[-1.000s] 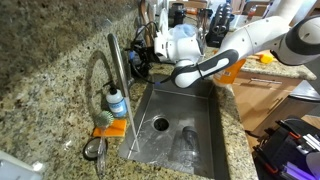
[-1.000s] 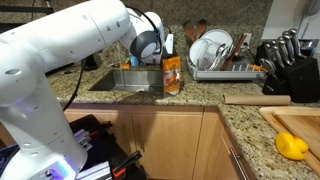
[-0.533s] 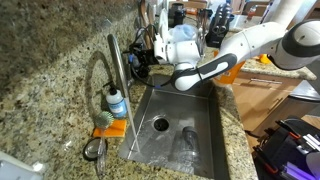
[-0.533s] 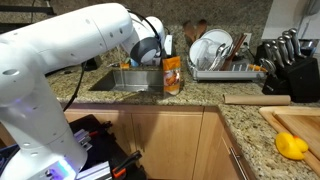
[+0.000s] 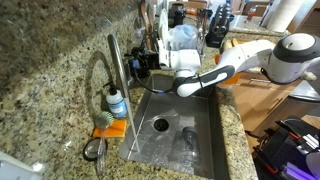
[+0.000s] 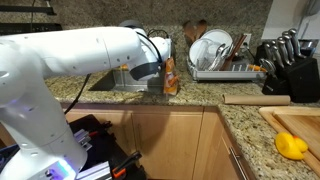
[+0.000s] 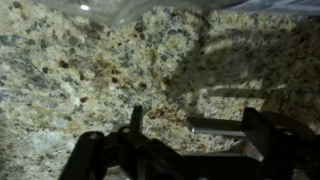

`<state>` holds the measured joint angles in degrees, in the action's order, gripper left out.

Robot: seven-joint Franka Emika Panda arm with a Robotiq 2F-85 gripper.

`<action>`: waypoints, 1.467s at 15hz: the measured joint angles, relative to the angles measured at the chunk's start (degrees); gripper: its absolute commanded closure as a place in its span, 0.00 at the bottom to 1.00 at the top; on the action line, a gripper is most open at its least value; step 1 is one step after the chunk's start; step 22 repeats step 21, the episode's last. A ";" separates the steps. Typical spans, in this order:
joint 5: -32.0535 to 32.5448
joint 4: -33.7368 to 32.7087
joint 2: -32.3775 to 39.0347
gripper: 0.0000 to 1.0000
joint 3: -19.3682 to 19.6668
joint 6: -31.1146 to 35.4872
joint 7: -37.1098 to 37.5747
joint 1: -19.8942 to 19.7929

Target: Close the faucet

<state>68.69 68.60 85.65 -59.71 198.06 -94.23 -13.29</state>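
Faucet [image 5: 117, 59] stands tall beside the sink [image 5: 160, 105] on the speckled worktop [image 5: 50, 60]. We see our end effector [image 5: 141, 62] close to its thin tube (its jaws are open).

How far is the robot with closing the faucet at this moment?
Done: nothing visible yet. In hand: the gripper hangs beside the faucet without touching it; in the wrist view the faucet's metal lever and granite countertop show between its spread jaws. Left: grip the faucet and close it.
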 measured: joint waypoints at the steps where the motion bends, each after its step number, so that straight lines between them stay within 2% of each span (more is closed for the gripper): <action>1: 0.46 -0.01 -0.01 0.00 -0.21 -0.04 0.07 0.09; 7: 7.35 -0.12 -0.03 0.00 -3.51 -2.57 -0.29 -0.66; 12: 4.96 -0.70 -0.04 0.00 -5.02 -5.23 1.28 -0.42; 22: 4.78 -0.95 -0.04 0.00 -5.22 -5.27 1.60 -0.26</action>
